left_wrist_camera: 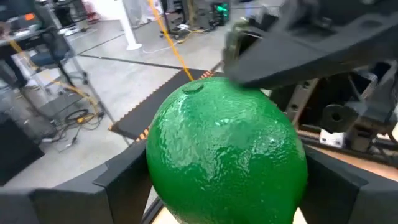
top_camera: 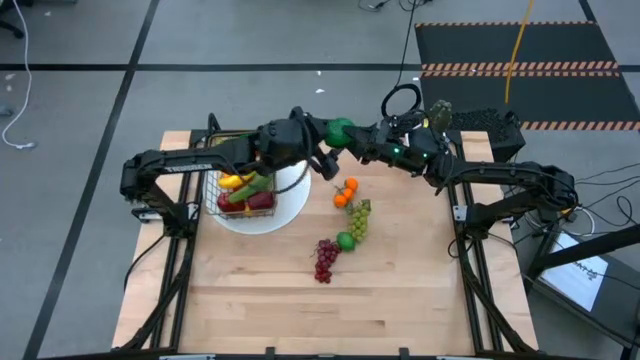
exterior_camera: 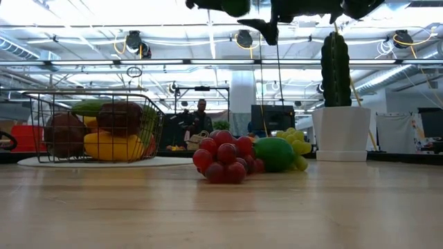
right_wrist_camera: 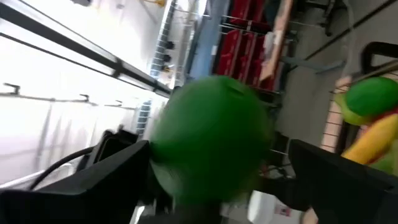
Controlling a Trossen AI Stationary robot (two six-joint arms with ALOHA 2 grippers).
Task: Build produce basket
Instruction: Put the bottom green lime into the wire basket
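Two grippers meet above the table's far middle, both at one green lime point(top_camera: 340, 130). Left gripper point(top_camera: 330, 150) has its jaws on both sides of the lime; right gripper point(top_camera: 357, 140) jaws stand apart around it — which one truly holds it, I cannot tell. Basket point(top_camera: 240, 185) sits on the white plate point(top_camera: 290, 205), with produce inside

Left hand point(top_camera: 325, 152) and right hand point(top_camera: 352, 138) fingertip-to-fingertip, raised.

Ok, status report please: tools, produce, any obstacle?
Left tool grips lime in mid-air. Right tool open beside it. Basket part filled, nothing blocks it.
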